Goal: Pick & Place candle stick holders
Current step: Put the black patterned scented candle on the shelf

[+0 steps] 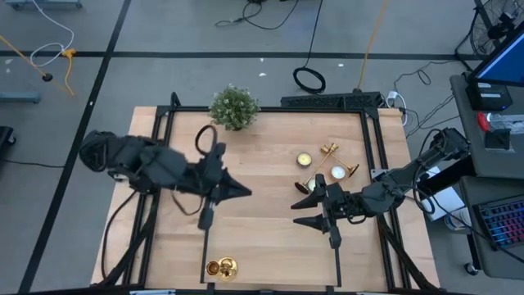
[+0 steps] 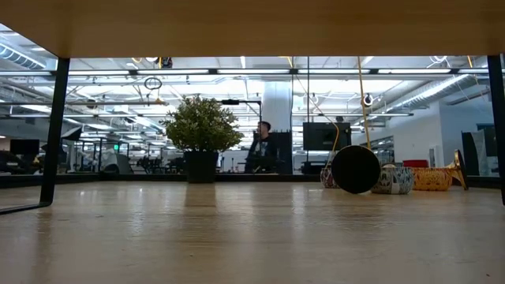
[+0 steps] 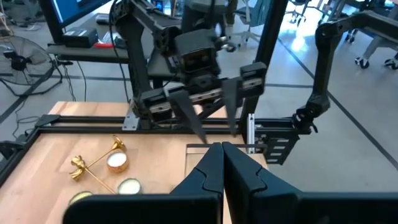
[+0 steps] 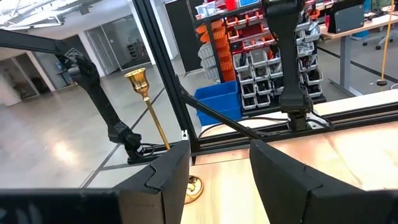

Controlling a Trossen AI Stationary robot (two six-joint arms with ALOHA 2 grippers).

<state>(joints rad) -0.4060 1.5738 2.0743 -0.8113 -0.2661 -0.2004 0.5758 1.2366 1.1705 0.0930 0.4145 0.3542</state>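
Note:
Two gold candle stick holders (image 1: 329, 162) lie on their sides on the right half of the table, stems crossed; the left wrist view shows them too (image 3: 99, 167). A third holder (image 1: 221, 267) stands upright on its round base at the near edge, also seen in the right wrist view (image 4: 149, 115). My left gripper (image 1: 247, 192) is shut and empty above the table's middle (image 3: 222, 152). Facing it, my right gripper (image 1: 296, 206) is open with nothing between its fingers (image 4: 219, 168), near the lying holders.
A bushy green potted plant (image 1: 233, 106) stands at the far edge, left of centre (image 2: 203, 134). A black frame (image 1: 372, 147) runs along the table's sides. In the room beyond the table a person (image 2: 263, 146) shows.

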